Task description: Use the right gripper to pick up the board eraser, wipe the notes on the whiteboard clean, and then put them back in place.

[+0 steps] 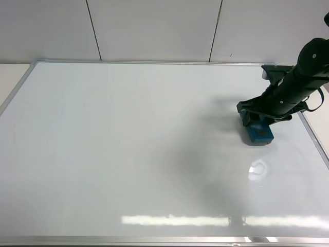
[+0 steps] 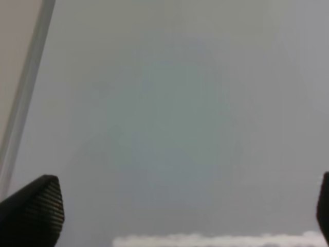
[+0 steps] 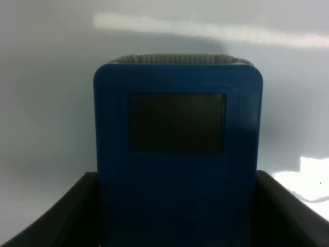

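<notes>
The whiteboard (image 1: 128,154) fills most of the exterior high view. The teal-blue board eraser (image 1: 260,135) lies flat on it near the right edge. My right gripper (image 1: 253,121) is down at the eraser's far end. In the right wrist view its fingers (image 3: 67,216) press against both sides of the eraser (image 3: 177,77), whose dark grey patch faces up. No marker notes show anywhere on the board. My left gripper (image 2: 175,211) is open and empty over bare board (image 2: 180,103). It is out of the exterior high view.
The board's silver frame runs along its edges (image 1: 154,62) and shows in the left wrist view (image 2: 25,87). A grey panelled wall (image 1: 154,28) stands behind the board. Lamp glare (image 1: 257,168) lies near the eraser.
</notes>
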